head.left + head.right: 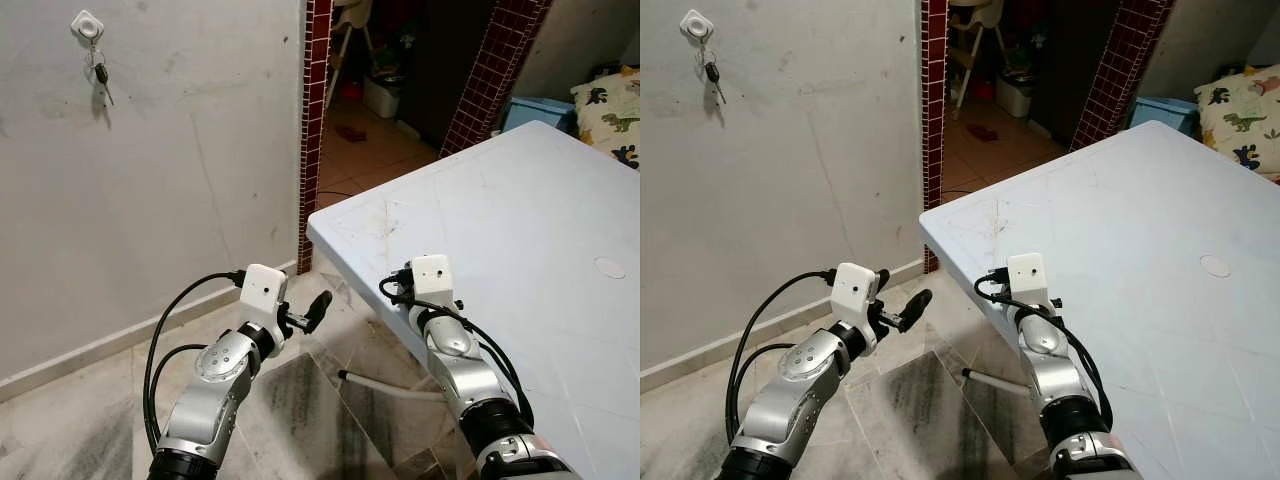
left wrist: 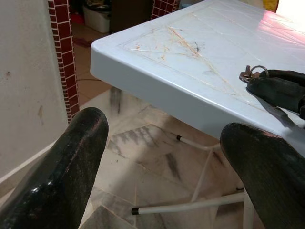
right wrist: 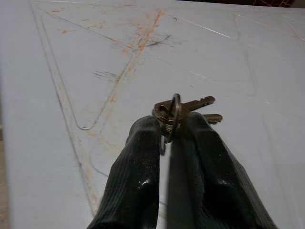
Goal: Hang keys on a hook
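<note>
- High on the wall, head view: hook (image 1: 88,24) already carries one key set (image 1: 101,78); it sits well apart from the table (image 1: 520,230), so a walk looks necessary.
- Left wrist view: left end effector (image 2: 162,157) released, spread wide, forearm held level beside the table edge.
- Right wrist view: right end effector (image 3: 170,131) clenched on the keys (image 3: 183,109) by the ring, just over the table, arm extended forward.

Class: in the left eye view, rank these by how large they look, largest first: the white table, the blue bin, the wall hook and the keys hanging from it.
1. White table
2. Blue bin, partly hidden behind the table
3. Wall hook and hanging keys: too alike to rank.
</note>
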### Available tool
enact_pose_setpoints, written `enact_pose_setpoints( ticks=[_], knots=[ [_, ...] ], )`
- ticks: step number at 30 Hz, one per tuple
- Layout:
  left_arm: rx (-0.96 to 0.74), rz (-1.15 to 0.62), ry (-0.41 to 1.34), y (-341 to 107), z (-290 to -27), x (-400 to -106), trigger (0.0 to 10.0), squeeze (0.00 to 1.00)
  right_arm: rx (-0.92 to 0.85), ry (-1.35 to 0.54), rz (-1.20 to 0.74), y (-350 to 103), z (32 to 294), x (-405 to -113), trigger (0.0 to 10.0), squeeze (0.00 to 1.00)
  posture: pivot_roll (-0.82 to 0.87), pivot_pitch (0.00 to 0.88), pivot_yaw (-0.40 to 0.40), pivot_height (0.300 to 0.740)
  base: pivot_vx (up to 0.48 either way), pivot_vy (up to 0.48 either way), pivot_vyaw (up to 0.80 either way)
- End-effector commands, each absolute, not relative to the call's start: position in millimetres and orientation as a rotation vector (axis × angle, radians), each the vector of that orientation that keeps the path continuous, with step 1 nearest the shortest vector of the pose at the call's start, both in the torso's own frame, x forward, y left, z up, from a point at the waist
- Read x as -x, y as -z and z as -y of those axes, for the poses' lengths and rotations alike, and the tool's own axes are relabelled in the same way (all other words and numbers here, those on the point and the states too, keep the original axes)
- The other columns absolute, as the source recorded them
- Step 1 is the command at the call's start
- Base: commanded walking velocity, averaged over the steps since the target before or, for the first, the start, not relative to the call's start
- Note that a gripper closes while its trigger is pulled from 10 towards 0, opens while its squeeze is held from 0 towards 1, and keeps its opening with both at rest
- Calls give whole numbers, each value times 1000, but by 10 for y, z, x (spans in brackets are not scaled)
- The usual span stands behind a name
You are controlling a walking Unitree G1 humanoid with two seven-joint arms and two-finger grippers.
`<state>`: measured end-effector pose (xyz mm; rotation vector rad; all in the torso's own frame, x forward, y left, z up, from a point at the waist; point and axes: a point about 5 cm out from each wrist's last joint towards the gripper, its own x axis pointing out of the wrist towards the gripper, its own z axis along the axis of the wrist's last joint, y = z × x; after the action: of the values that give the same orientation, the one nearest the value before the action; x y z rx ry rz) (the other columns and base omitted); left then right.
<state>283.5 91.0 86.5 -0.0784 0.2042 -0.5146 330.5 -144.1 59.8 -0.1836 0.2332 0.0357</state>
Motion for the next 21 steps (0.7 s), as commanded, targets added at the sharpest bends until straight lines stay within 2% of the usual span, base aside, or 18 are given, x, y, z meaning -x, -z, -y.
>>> enact_pose_setpoints(
  ticks=[1,21],
  knots=[
    [74,-197,519,-885,-898,-2855,10000,0,170,-16,-222,-617,1500,-3307,0,0,142,0,-75,740,0,0,0],
    [113,-208,711,-902,-721,-2730,10000,0,162,-15,-216,-624,1479,-3317,0,0,143,0,-66,740,0,0,0]
  ],
)
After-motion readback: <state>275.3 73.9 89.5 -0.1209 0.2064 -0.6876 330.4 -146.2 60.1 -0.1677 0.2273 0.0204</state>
